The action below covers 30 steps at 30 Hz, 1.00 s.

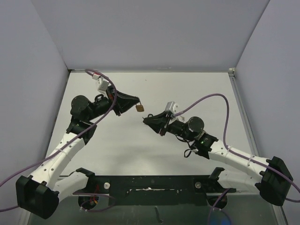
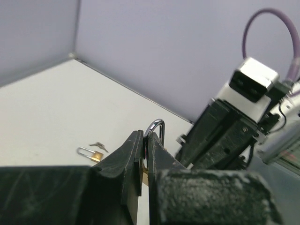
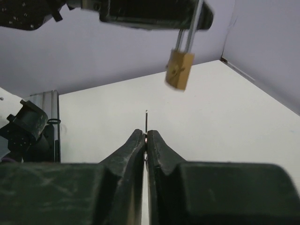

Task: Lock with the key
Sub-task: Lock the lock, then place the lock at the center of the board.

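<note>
Key (image 3: 146, 121) lengthwise along fingers (image 3: 132, 149), toward padlock (image 3: 179, 70)

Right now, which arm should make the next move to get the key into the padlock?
Right, probably: the right end effector pinches the thin metal key, pointed toward the small brass padlock, which the left end effector holds up by its silver shackle.

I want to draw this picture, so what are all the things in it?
padlock: 1, brass with silver shackle, hanging from left gripper
key: 1, dark and thin, pinched in right gripper
spare padlock: 1, brass and silver, lying on table, small grey bit beside it
table: 1, white
walls: 3, pale lilac, around table
cables: 2, purple, along arms
left gripper: 1, black, shut on shackle
right gripper: 1, black, shut on key
</note>
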### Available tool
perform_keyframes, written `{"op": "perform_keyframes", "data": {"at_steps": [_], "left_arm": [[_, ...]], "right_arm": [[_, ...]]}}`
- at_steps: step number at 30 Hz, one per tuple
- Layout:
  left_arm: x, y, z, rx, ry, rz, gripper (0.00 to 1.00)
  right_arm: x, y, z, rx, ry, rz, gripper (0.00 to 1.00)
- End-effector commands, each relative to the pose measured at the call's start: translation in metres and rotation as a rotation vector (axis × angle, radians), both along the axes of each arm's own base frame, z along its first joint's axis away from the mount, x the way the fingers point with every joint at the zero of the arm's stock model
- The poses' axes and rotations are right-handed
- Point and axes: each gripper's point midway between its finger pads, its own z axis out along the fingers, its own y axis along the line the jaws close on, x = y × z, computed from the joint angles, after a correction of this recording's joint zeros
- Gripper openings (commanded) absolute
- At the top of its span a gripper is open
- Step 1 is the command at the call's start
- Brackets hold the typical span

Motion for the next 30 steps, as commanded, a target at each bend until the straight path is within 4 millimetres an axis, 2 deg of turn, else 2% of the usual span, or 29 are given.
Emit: {"op": "perform_keyframes", "data": {"at_steps": [1, 5, 8, 12, 15, 17, 20, 24, 30], "left_arm": [[0.013, 0.032, 0.074, -0.147, -0.195, 0.165, 0.0], [0.019, 0.041, 0.084, -0.202, -0.185, 0.219, 0.0], [0.024, 0.044, 0.074, -0.18, -0.159, 0.25, 0.0], [0.039, 0.051, 0.021, -0.049, -0.019, 0.335, 0.0], [0.05, 0.065, -0.032, 0.061, 0.11, 0.451, 0.0], [0.057, 0.078, -0.079, 0.127, 0.208, 0.539, 0.0], [0.064, 0.09, -0.128, 0.201, 0.302, 0.615, 0.0], [0.073, 0.091, -0.175, 0.262, 0.368, 0.634, 0.0], [0.085, 0.099, -0.241, 0.333, 0.442, 0.692, 0.0]], "right_arm": [[-0.013, 0.009, -0.013, -0.014, 0.026, 0.052, 0.0], [-0.015, 0.014, -0.024, -0.029, 0.05, 0.063, 0.0], [-0.012, 0.017, -0.026, -0.036, 0.055, 0.05, 0.0], [0.003, 0.018, -0.027, -0.067, 0.066, -0.015, 0.0], [0.017, 0.018, -0.037, -0.115, 0.081, -0.079, 0.0], [0.027, 0.019, -0.042, -0.14, 0.092, -0.121, 0.0], [0.041, 0.024, -0.053, -0.183, 0.111, -0.161, 0.0], [0.06, 0.038, -0.064, -0.215, 0.156, -0.189, 0.0], [0.09, 0.056, -0.099, -0.253, 0.285, -0.201, 0.0]]}}
